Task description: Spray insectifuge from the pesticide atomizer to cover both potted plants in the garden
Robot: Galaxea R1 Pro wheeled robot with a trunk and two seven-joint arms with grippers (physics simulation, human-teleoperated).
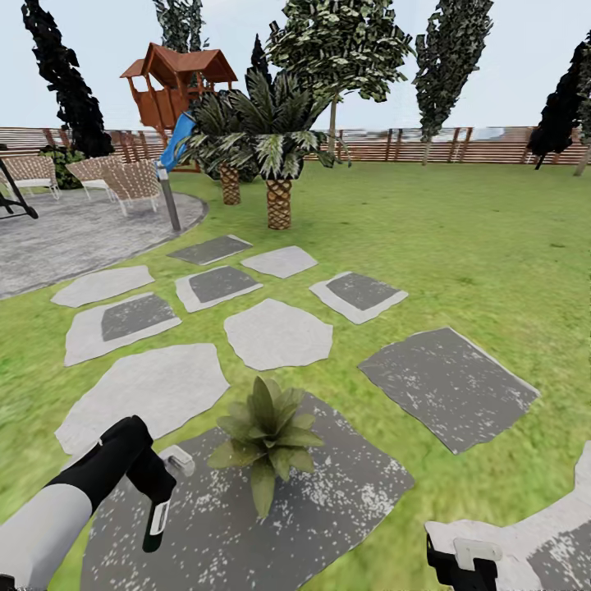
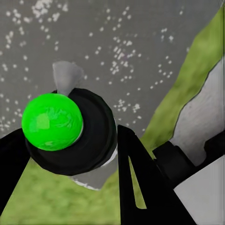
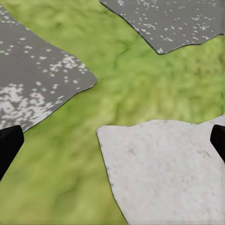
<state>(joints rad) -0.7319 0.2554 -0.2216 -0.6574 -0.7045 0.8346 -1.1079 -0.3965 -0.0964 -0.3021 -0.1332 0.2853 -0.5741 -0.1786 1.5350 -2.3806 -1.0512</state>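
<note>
Now: left gripper over the speckled slab, plant dead centre

And we're in the garden (image 1: 460,238), green lawn rolling back to the brown slatted fence (image 1: 427,144) along the top of the head view. Low centre in that frame sits one potted plant (image 1: 267,431), a rosette of pointed green leaves on a dark speckled stone (image 1: 345,484); its pot is hidden under the leaves.

Lower left, the left arm reaches in, and the left gripper (image 1: 160,513) hangs over that same stone, just beside the plant and apart from it. From its own wrist camera the black fingers (image 2: 140,187) are closed around the pesticide atomizer (image 2: 70,131), a dark round bottle seen end-on, though the cap facing the lens looks bright green, not red. A small grey nozzle (image 2: 65,75) pokes out past it, over the speckled stone.

At the bottom right edge of the head view, the right gripper (image 1: 464,562) just peeks in. In its wrist view the two black fingertips (image 3: 9,145) sit at opposite edges of the picture, spread wide, nothing between them, with grass and pale stone (image 3: 164,173) below.

Further up the frame: pale stepping stones (image 1: 277,332), palms (image 1: 277,160), a wooden playhouse (image 1: 176,82) at upper left, and the grey patio (image 1: 66,234) with chairs (image 1: 131,180).
</note>
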